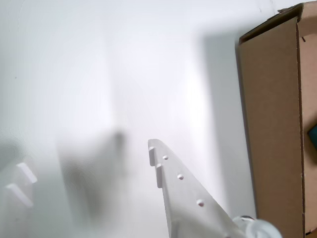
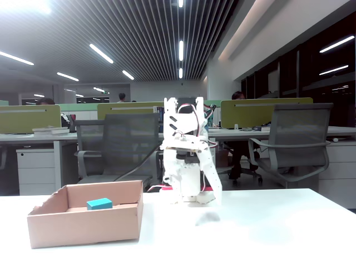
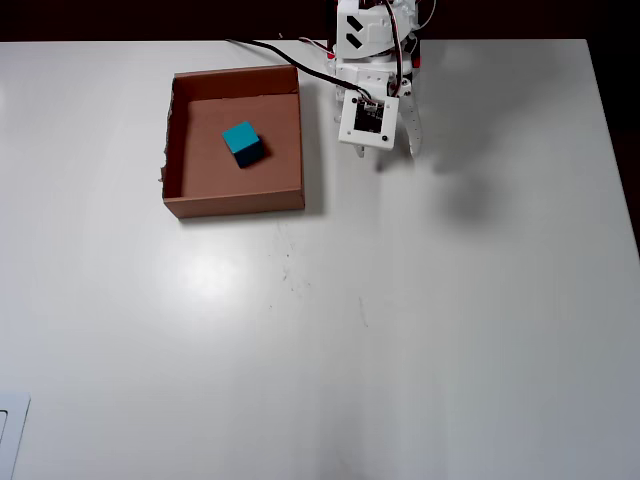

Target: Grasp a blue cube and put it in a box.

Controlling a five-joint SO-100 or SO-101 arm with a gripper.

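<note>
The blue cube [image 3: 243, 143] lies inside the box [image 3: 170, 150], near the middle of its floor and touching no wall. The fixed view shows the cube [image 2: 99, 204] peeking above the box's [image 2: 83, 225] front wall. My gripper [image 3: 395, 150] hangs folded close to the arm's base, to the right of the box and apart from it. In the wrist view the gripper [image 1: 86, 163] is open, with one white finger [image 1: 178, 193] in the middle, a blurred one at the left and nothing between them. The box [image 1: 272, 124] fills that view's right side, and a sliver of the cube [image 1: 313, 136] shows at the edge.
The arm's base [image 3: 365, 40] and its cables [image 3: 290, 50] sit at the table's far edge in the overhead view. Office chairs [image 2: 289, 139] and desks stand behind the table in the fixed view. A pale object [image 3: 10, 430] shows at the overhead view's lower left corner.
</note>
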